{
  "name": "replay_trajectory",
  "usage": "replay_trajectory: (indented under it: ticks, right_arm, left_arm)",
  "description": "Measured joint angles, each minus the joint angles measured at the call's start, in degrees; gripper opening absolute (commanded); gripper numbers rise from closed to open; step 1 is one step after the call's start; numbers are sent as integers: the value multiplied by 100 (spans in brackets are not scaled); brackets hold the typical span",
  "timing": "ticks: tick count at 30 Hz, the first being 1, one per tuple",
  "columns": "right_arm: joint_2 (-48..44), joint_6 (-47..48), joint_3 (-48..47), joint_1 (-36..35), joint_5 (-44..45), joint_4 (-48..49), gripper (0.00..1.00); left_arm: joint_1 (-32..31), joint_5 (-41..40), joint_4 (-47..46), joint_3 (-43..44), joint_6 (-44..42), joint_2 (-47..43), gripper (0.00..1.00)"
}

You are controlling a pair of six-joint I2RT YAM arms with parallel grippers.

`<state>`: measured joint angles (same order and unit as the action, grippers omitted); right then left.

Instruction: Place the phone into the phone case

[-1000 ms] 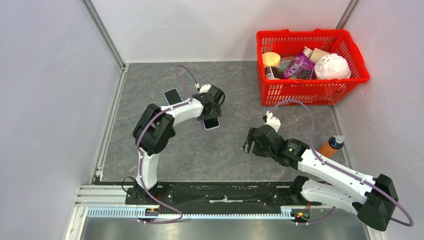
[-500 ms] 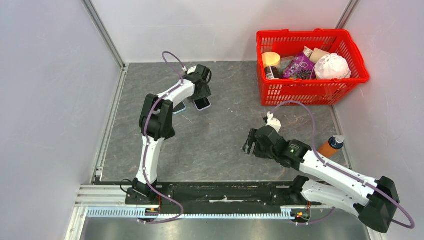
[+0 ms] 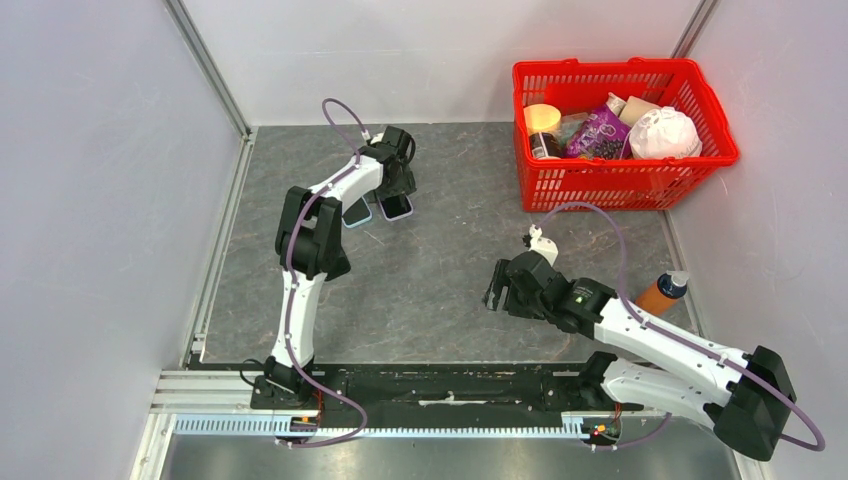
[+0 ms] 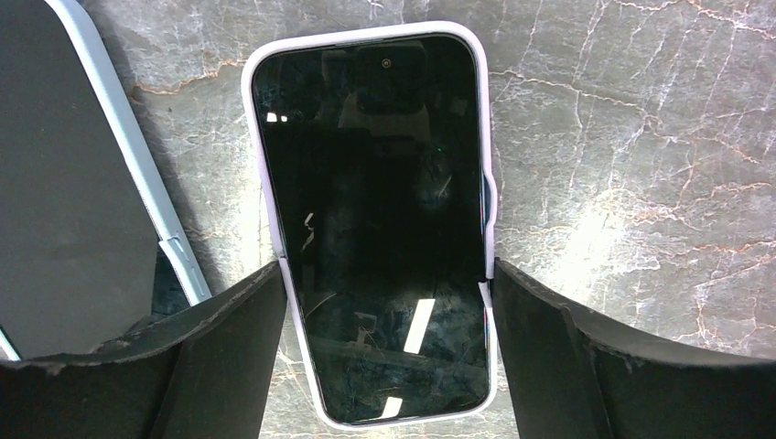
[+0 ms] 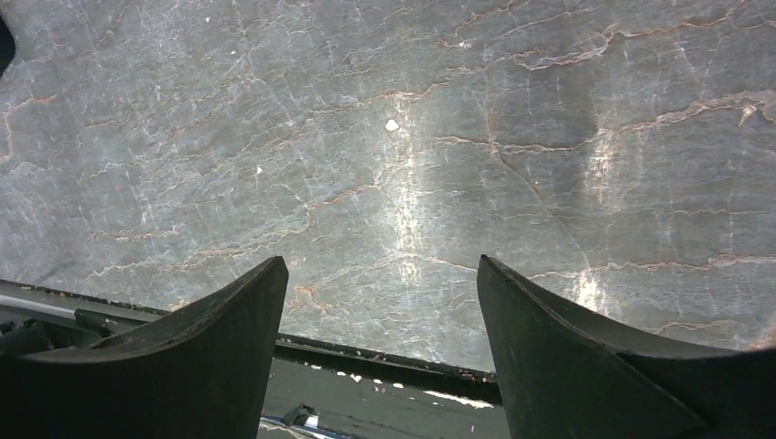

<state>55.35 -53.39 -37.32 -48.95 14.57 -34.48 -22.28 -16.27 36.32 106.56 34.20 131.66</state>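
Black glossy phone (image 4: 380,229), pale lilac rim, flat between fingers (image 4: 229,357)

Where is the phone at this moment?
In the top view, it is in the far-left part of the table: the phone sits between the left gripper's jaws, immediately right of the phone case.

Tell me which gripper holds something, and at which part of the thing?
The left gripper holds the phone by its two long edges, near the middle, a finger on each side. The right gripper is open and holds nothing.
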Motion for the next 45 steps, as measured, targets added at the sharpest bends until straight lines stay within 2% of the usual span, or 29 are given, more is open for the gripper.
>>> replay_trajectory:
  ticks: [17,30,34,37,45]
  right_arm:
    - [55,44,0,0,-20,15,92]
    - [63,92,0,0,15,15,95]
    - [133,109,-85,0,186,7,97]
    - [315,151,-302,0,310,37,97]
    - [560,219,-494,0,551,365,97]
  left_arm:
    - [9,9,28,0,-345,-72,91]
    - [35,96,-146,-531,-363,-883,92]
    - [-66,181,-516,-1587,-297,-1759,92]
    - [-365,164,-761,-2568,-195,-2677,92]
    - [-1950,-146,-1279,-4673,-57,-4745,92]
